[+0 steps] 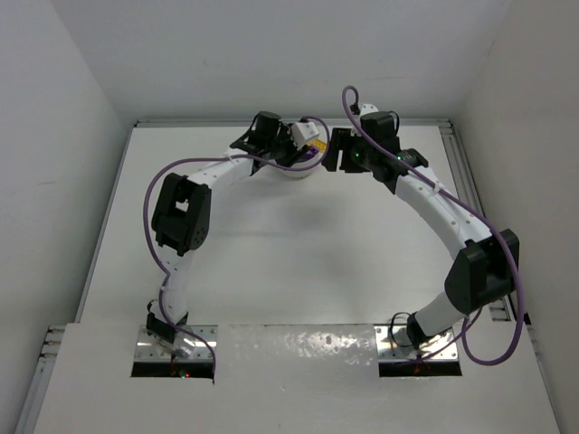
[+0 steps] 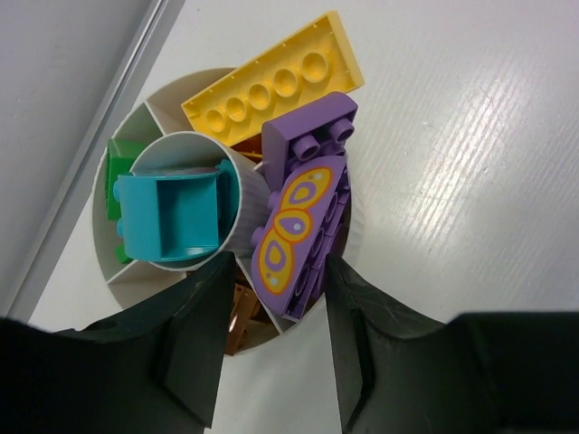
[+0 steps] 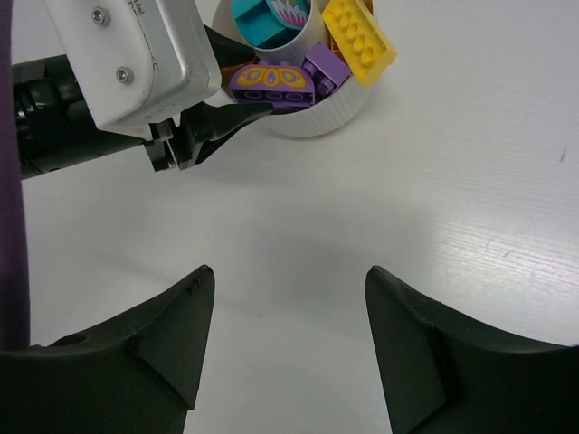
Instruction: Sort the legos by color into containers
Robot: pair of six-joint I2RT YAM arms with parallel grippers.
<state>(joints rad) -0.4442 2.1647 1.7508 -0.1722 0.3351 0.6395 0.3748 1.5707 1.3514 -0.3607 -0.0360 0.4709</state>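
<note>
The round white dish (image 2: 136, 282) holds the legos. A teal brick (image 2: 172, 217) fills its central well. A long yellow brick (image 2: 271, 86) lies across the far sections, and a green brick (image 2: 115, 176) sits at the left. An orange brick (image 2: 240, 316) shows in a near section. A purple brick (image 2: 303, 217) printed with a butterfly leans in the right section. Its near end reaches between the tips of my left gripper (image 2: 276, 294), which is open with a gap on the left side. My right gripper (image 3: 289, 280) stands open over bare table, short of the dish (image 3: 335, 113).
The dish (image 1: 303, 155) sits close to the table's back edge, with a raised rail (image 2: 109, 117) just behind it. My left arm's wrist housing (image 3: 136, 54) hangs to the left of the dish in the right wrist view. Both grippers (image 1: 339, 152) crowd around the dish.
</note>
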